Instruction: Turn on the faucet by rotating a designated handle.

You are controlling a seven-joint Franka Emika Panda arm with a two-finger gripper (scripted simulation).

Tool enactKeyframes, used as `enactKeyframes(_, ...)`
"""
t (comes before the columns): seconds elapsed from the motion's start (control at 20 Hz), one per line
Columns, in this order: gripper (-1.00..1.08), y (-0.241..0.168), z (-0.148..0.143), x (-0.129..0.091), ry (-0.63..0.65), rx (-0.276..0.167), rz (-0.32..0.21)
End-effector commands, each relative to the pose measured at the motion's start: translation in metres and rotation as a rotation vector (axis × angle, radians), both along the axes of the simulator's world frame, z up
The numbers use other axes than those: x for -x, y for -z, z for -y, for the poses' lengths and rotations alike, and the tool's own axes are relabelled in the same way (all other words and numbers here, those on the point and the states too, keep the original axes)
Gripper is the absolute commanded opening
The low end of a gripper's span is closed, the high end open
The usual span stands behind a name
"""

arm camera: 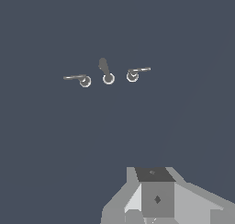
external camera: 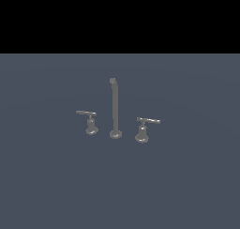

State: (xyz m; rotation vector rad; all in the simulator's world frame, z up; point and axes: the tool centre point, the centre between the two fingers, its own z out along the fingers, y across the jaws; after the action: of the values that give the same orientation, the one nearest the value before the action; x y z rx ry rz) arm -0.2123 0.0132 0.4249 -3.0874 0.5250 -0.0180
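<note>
Exterior view: the faucet (external camera: pixel 115 108) stands alone on a flat grey-blue table (external camera: pixel 187 186), with no arm in sight.
Spout: tall thin spout (external camera: pixel 114 106), upright on its round base, tip curved.
Handle: the handle (external camera: pixel 143 129) sits just beside the spout on the exterior view's right, bar roughly level.
Twin: smaller handle (external camera: pixel 90 122) on the exterior view's left.
Wrist view: all three pieces lie well apart from the tool (arm camera: pixel 153 204).
Tool: only its grey body shows; cannot tell whether the fingers are spread.
</note>
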Motion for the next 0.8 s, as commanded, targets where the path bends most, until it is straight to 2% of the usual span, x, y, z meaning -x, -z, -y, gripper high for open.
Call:
enactKeyframes(0.0,-1.00,0.016,-0.001,-0.011,0.070,-0.001,-0.001)
enactKeyframes(0.75,-1.00,0.113,0.008,-0.080,0.484,-0.005,-0.005)
